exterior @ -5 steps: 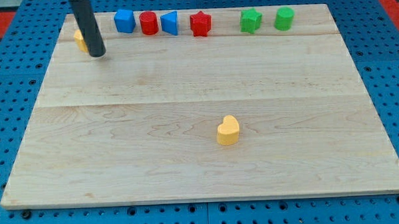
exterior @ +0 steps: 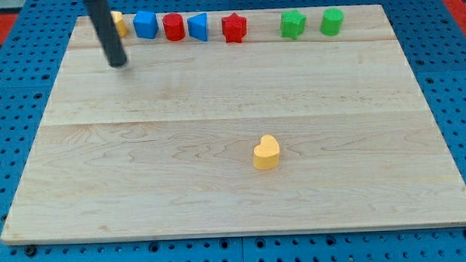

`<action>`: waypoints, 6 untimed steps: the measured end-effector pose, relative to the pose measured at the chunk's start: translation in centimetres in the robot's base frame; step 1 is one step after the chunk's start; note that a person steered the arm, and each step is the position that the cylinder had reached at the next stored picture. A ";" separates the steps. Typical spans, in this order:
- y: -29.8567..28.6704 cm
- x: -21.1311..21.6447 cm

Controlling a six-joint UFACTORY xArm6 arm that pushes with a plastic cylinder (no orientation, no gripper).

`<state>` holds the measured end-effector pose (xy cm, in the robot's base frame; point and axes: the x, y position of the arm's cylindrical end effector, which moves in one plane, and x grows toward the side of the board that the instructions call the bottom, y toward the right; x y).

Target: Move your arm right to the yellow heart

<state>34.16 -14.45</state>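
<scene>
The yellow heart (exterior: 266, 152) lies on the wooden board (exterior: 235, 193), a little right of centre and toward the view's bottom. My tip (exterior: 120, 63) rests on the board near the top left, far to the left of and above the heart. A second yellow block (exterior: 120, 23), shape unclear, sits just above my tip and is partly hidden behind the rod.
Along the board's top edge stands a row: a blue block (exterior: 145, 24), a red cylinder (exterior: 173, 27), a blue triangle (exterior: 198, 27), a red star (exterior: 233, 27), a green star (exterior: 293, 24) and a green block (exterior: 332, 22).
My tip has shifted slightly to the right. The small yellow block at the top left has moved from the rod's left to up and right, beside the blue block.
</scene>
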 end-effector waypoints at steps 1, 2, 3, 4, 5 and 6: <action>12.4 3.1; 22.1 8.1; 26.5 13.2; 23.6 19.7; 19.2 15.6; 17.1 14.2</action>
